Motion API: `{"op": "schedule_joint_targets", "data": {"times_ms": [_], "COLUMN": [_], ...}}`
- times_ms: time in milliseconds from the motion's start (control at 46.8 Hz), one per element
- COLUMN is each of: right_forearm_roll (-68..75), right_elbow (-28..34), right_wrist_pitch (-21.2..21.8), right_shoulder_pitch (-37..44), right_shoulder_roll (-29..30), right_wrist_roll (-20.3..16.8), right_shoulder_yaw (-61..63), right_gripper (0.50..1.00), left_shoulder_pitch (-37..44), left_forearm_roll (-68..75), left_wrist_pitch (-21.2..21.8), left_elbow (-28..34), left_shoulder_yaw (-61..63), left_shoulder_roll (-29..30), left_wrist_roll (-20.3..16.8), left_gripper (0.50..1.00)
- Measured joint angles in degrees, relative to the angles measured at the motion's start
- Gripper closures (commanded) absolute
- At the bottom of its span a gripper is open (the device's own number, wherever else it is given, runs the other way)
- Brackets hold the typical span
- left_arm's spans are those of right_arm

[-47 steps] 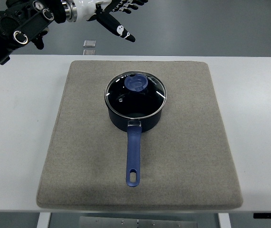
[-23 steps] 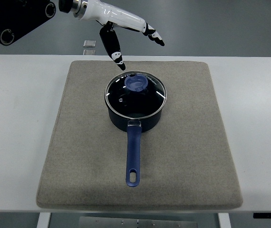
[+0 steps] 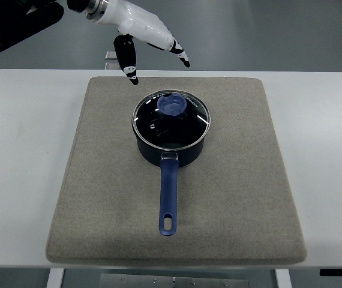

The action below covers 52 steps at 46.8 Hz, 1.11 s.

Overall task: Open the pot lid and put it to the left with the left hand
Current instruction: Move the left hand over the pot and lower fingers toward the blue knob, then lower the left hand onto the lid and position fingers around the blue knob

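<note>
Item one: a dark blue saucepan [image 3: 171, 147] with a long blue plastic handle [image 3: 168, 201] pointing toward you, standing near the middle of a square grey felt mat [image 3: 99, 198] laid on a white bench [image 3: 15, 180]. Item two: a round glass lid [image 3: 171, 120] with a metal rim and a blue knob [image 3: 172, 105], seated flat on the saucepan; you have not lifted it. Item three: your left hand [image 3: 140, 33], white with black finger segments, hanging above the far edge of the mat, near its middle, beyond the saucepan and apart from the lid; its fingers [image 3: 127, 60] are spread and slack, thumb drooping downward, holding nothing. Item four: a small pale square object [image 3: 112, 56] at the far edge of the bench, partly hidden behind the hand; what it is cannot be told. Your right hand does not show. Status, as a judgement: the task is at its opening, in the reach. Nothing is done yet; left for you are bringing the hand down over the knob, closing on it, raising the lid clear of the rim, carrying it leftward and setting it down on the bare mat to the left of the saucepan.
</note>
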Motion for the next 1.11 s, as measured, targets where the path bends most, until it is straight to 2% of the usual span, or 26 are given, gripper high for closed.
{"op": "schedule_joint_targets", "data": {"times_ms": [384, 534, 726, 1111], "right_forearm_roll": [0.0, 0.0, 0.0, 0.0], "right_elbow": [0.0, 0.0, 0.0, 0.0], "right_wrist_pitch": [0.0, 0.0, 0.0, 0.0], "right_shoulder_pitch": [0.0, 0.0, 0.0, 0.0], "right_shoulder_roll": [0.0, 0.0, 0.0, 0.0], "right_wrist_roll": [0.0, 0.0, 0.0, 0.0], "right_shoulder_yaw": [0.0, 0.0, 0.0, 0.0], "right_gripper": [0.583, 0.583, 0.583, 0.583], "left_shoulder_pitch": [1.2, 2.2, 2.6, 4.5], "left_forearm_roll": [-0.7, -2.8, -3.3, -3.8], "left_wrist_pitch": [0.1, -0.9, -4.3, -4.6], "left_elbow": [0.4, 0.5, -0.1, -0.6], "left_shoulder_yaw": [0.3, 0.3, 0.4, 0.3], "left_shoulder_roll": [-0.7, -0.7, -0.7, -1.5], "left_wrist_roll": [0.0, 0.0, 0.0, 0.0], "left_gripper": [0.551, 0.551, 0.551, 0.549]}}
